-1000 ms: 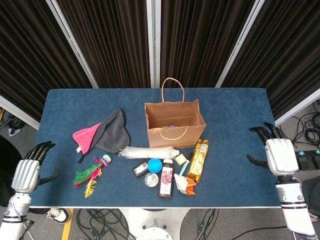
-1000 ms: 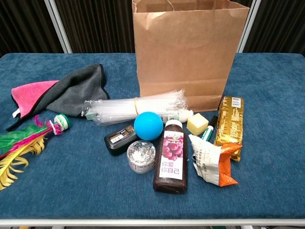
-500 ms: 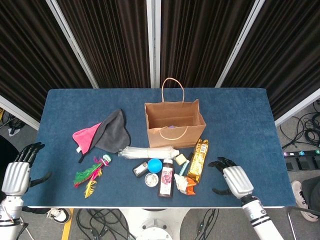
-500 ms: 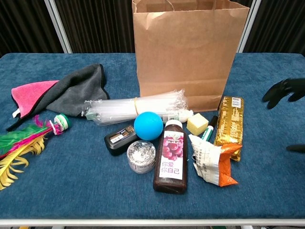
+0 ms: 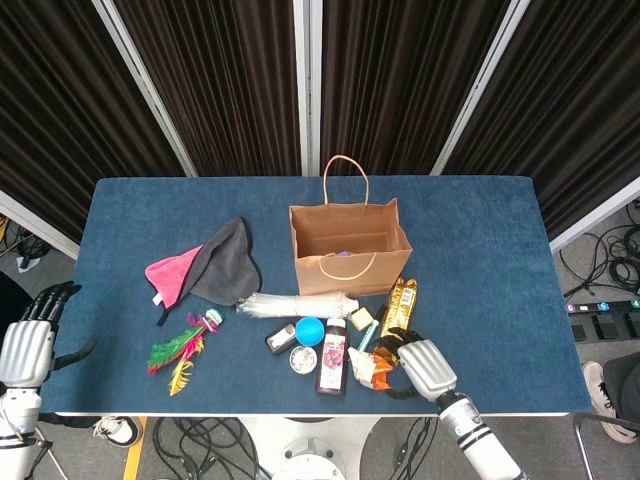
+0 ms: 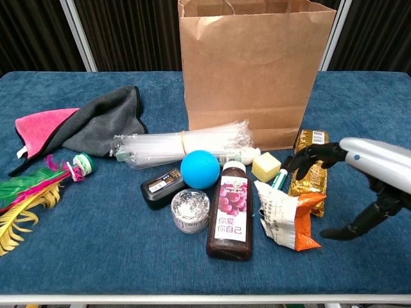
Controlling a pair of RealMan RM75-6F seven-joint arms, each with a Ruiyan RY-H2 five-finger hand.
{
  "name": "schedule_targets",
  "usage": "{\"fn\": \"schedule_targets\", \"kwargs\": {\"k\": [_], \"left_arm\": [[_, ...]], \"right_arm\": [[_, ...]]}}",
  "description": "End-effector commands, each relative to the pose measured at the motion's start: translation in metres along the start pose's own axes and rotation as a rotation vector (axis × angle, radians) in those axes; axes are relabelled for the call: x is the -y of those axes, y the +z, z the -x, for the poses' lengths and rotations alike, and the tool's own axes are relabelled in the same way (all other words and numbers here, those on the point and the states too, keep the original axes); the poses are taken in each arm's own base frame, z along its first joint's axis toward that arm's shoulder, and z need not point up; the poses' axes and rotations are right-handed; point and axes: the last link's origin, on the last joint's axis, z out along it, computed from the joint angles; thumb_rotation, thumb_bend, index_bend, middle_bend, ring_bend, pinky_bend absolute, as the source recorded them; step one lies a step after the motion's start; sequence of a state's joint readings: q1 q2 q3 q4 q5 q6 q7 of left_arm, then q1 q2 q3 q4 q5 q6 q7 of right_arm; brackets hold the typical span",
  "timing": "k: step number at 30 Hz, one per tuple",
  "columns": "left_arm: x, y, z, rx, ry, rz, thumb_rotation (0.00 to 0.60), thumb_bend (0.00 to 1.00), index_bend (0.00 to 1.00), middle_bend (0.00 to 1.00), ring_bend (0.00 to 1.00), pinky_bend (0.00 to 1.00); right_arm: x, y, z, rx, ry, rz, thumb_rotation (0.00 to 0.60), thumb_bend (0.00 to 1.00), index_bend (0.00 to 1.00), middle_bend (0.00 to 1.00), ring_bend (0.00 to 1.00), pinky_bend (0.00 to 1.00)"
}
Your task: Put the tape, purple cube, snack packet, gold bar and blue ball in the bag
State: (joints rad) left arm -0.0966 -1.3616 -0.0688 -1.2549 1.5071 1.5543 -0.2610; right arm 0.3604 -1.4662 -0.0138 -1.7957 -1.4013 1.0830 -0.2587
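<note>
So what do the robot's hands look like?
Both the right hand and the left hand have a smooth silver-grey shell on the back and black jointed fingers. Each wrist is a silver-grey cylinder with a dark band.

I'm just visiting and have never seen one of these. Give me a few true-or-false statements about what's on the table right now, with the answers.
1. The paper bag stands upright on the table. True.
2. The blue ball is already inside the bag. False: it lies on the table in front of the bag.
3. The right hand is over the near end of the gold bar. True.
4. The left hand holds the grey cloth. False: it is open at the table's left edge, holding nothing.
5. The juice bottle stands upright. False: it lies flat.
</note>
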Motion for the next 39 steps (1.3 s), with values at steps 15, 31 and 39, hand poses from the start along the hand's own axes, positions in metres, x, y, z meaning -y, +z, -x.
{"fn": "schedule_targets", "kwargs": {"k": [15,31,39], "left_arm": [[0.010,-0.003,0.000,-0.005,0.004,-0.007,0.600,0.22,0.22,0.26,0.16,0.25],[0.012,-0.005,0.002,0.001,-0.012,-0.010,0.600,0.22,0.22,0.26,0.16,0.25],[0.011,-0.005,0.002,0.001,-0.014,-0.005,0.600,0.22,0.22,0.26,0.16,0.25]], "right_arm": [[0.015,0.024,0.021,-0.003,-0.053,-0.007,0.600,0.00,0.26,0.30,0.15,0.22],[0.020,0.028,0.025,-0.052,-0.108,0.021,0.600,0.13,0.53,0.52,0.39,0.33],[0.028,0.025,0.011,-0.119,-0.093,-0.013,0.600,0.20,0.58,0.54,0.42,0.35]]}}
